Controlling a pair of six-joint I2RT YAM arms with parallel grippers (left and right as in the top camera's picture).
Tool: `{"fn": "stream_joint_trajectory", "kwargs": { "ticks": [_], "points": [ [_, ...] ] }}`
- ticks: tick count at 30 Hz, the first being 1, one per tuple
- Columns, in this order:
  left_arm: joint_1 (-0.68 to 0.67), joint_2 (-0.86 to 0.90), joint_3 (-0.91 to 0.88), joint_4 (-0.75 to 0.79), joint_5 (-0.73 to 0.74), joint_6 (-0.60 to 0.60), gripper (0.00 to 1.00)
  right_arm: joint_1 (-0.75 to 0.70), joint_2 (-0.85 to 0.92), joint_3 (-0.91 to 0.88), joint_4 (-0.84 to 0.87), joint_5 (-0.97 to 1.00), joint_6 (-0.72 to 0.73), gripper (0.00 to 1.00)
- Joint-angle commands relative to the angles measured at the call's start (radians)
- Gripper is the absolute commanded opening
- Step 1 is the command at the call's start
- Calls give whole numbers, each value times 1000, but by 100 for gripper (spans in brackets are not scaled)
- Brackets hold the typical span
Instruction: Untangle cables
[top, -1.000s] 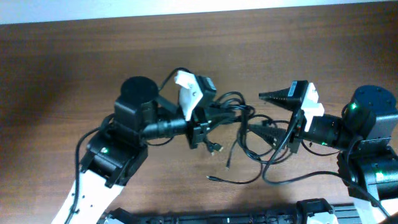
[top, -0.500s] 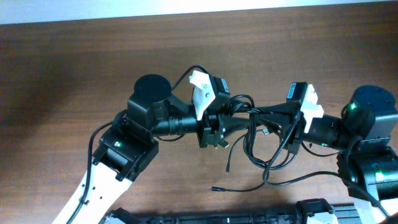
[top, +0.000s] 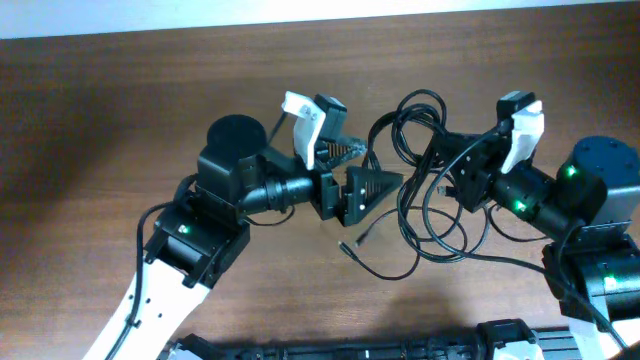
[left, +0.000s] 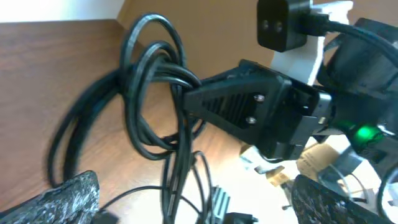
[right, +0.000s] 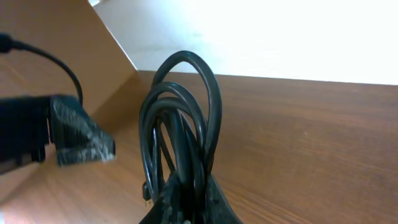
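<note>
— Which step was in hand?

— The pulling-apart, I'd judge, and only partway through. The right fingers (left: 230, 102) were pinched fully together on the cables (right: 183, 155). They gripped several strands at once just below the top of the loops, and the bunch looked lifted off the worktop (top: 120, 100).

— And the other side?

— The left fingers (top: 375, 185) stood spread as wide as they go, with cable strands between them. They pointed at the bundle from just beside it and, as far as the overhead view showed, touched no strand.

— Where did the rest of the cord lie?

— Loops trailed from the right grip and hung in the air between the two arms. One free end (top: 345, 246) with a small plug hung nearer the left arm, below its fingers. The loops crossed one another several times, so the tangle looked far from sorted. I couldn't tell whether there was a true knot.

— So what did the next move call for?

— Probably a fresh hold by the left side: single out one strand, close on it, and draw it away from the right grip. The cords were far thinner than a finger, so the aim would need care. Catching two at once would likely only tighten things.
</note>
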Motion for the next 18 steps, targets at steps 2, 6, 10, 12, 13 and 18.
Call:
{"fn": "stream_joint_trajectory", "kwargs": {
  "ticks": [2, 6, 10, 12, 13, 18],
  "points": [
    [-24, 15, 14, 37, -15, -121, 99, -2, -3, 4, 33, -79, 47, 4],
    [-24, 67, 14, 66, -14, -147, 99, -1, -3, 4, 37, -152, 45, 4],
    [-23, 83, 14, 74, -15, -146, 96, -1, -3, 4, 37, -208, 27, 4],
    [-23, 83, 14, 77, -16, -146, 89, -1, -3, 4, 37, -237, 12, 4],
    [-23, 83, 14, 89, -16, -146, 76, -1, -3, 4, 36, -249, 13, 4],
    [-23, 83, 14, 144, -15, -146, 0, -1, -3, 4, 31, -267, 12, 4]
  ]
}}
